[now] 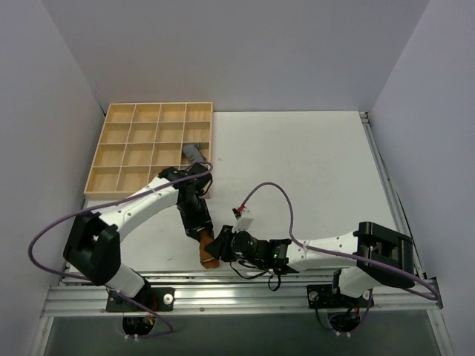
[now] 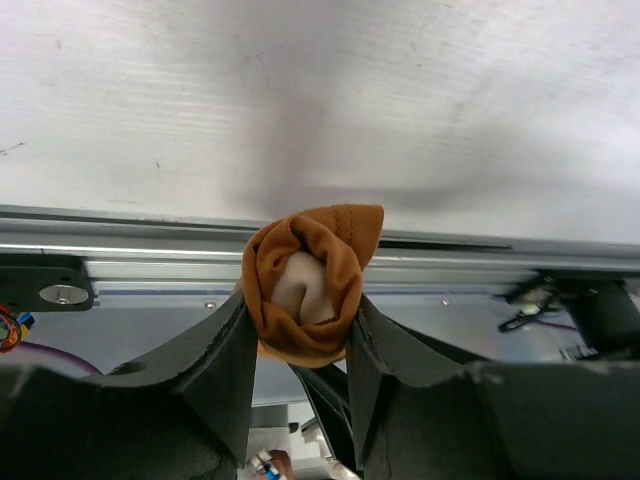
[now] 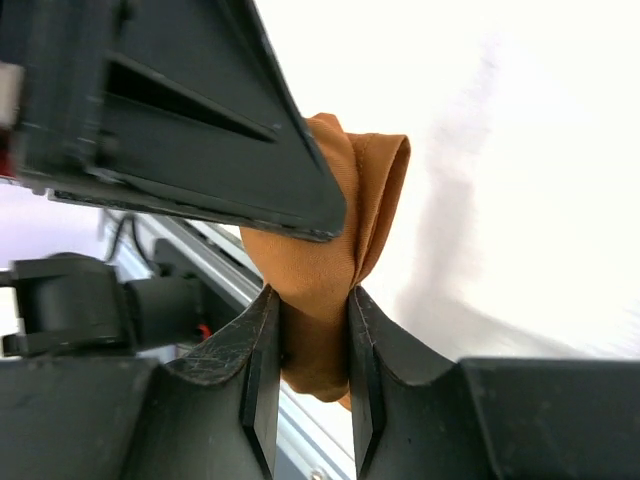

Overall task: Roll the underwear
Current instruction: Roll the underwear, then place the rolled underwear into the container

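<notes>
- Nearest, the silver aluminium rail (image 1: 245,297) runs along the front edge of the white worktop (image 1: 312,163).
- Just beyond it, at about 6 o'clock on the worktop, is the small caramel-brown fabric underwear (image 1: 208,252), bunched into a loose roll with its pale beige band (image 2: 300,285) tucked in the core.
- The right tool (image 3: 312,340) comes in from the 3 o'clock side, jaws narrow, pinching a fold of the underwear's lower end.
- The left tool (image 2: 300,325) reaches down from 12 o'clock, its jaws partly closed around the roll and pressing on both flanks. Whether the roll touches the worktop I cannot tell.
- Risks:
  - The two tools are crowded together, so a small twist could knock the fingers against each other.
  - If they pull apart, the fabric is likely to stretch and the roll to unwind.
  - If either lets go early, the loose wrap may spring open.
  - So near the edge, a dropped roll could fall onto the rail.
- Farthest, at 10 o'clock, lies the pale wooden compartment tray (image 1: 159,104), with a grey rolled cloth (image 1: 194,153) in a cell on its right-hand side.
</notes>
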Tool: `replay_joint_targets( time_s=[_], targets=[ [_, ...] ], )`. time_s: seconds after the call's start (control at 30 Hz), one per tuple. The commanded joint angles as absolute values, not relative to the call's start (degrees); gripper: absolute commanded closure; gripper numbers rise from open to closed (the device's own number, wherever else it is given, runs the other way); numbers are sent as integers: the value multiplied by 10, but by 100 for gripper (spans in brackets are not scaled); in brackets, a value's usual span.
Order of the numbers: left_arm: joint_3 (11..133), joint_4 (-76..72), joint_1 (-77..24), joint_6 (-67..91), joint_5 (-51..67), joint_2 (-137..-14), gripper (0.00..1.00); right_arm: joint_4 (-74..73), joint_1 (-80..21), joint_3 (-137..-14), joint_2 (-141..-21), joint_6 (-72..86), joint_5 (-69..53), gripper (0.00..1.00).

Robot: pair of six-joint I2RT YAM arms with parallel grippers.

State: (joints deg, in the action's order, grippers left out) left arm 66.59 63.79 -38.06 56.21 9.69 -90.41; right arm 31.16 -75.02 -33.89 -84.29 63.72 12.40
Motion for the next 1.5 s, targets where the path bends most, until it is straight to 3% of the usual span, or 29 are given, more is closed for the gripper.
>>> replay_joint_targets(
  time_s=[0.0,0.2,0.5,0.63,0.83,1.0,1.23,1.47],
  targets=[
    [661,573,-325,539,83,-830,56,194,-766,-319,-870,609,47,100],
    [588,496,-304,528,217,-789,49,201,-751,-338,-900,585,30,100],
    [640,570,-261,466,223,-789,37,216,-739,-317,-895,570,8,100],
    [665,592,-146,430,208,-784,36,136,-725,-366,-857,527,31,100],
    [831,664,1,348,110,-859,35,4,-638,-543,-841,416,62,100],
    [893,634,112,345,124,-924,36,-55,-546,-714,-934,298,54,100],
    [904,591,158,343,102,-1018,37,-106,-491,-1002,-1069,210,33,100],
    [891,480,156,327,124,-1091,39,-111,-462,-1097,-1128,192,6,100]
  ],
)
